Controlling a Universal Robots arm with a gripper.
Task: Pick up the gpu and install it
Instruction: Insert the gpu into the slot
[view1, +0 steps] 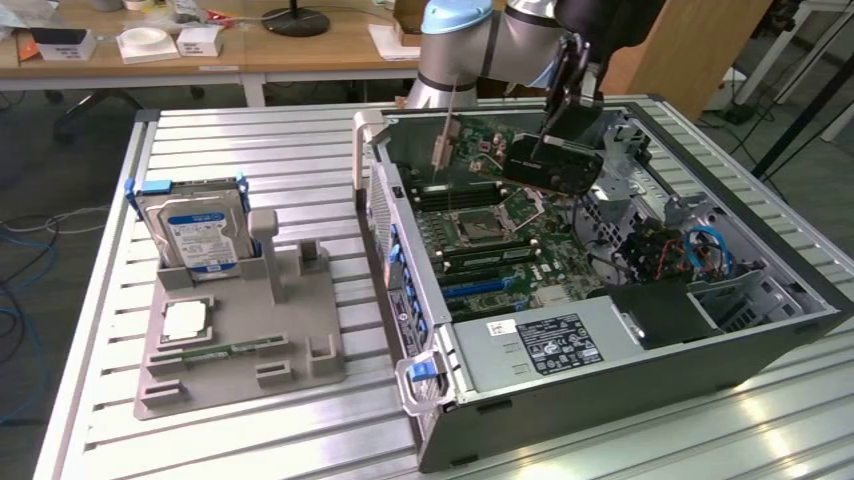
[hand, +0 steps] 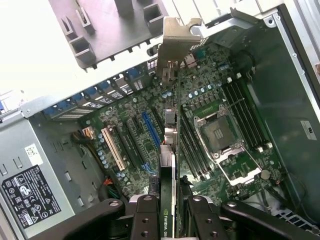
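Note:
My gripper (view1: 558, 128) is shut on the gpu (view1: 547, 163), a thin black card hanging over the open computer case (view1: 601, 390). The card hovers above the motherboard (view1: 501, 245), apart from its slots. In the wrist view the gpu (hand: 171, 150) shows edge-on, running away from the fingers (hand: 146, 217) that clamp it on both sides. Its silver bracket (hand: 176, 42) is at the far end, near the case's rear wall. A blue expansion slot (hand: 150, 129) and a white slot (hand: 114, 148) lie on the board beside the card's line.
A grey holder tray (view1: 254, 340) on the slatted table at the exterior view's left carries a hard drive (view1: 198, 235), a processor chip (view1: 184, 320) and a green memory stick (view1: 214, 353). Inside the case are the power supply (view1: 541, 345), the processor socket (hand: 220, 135) and cables (view1: 701, 250).

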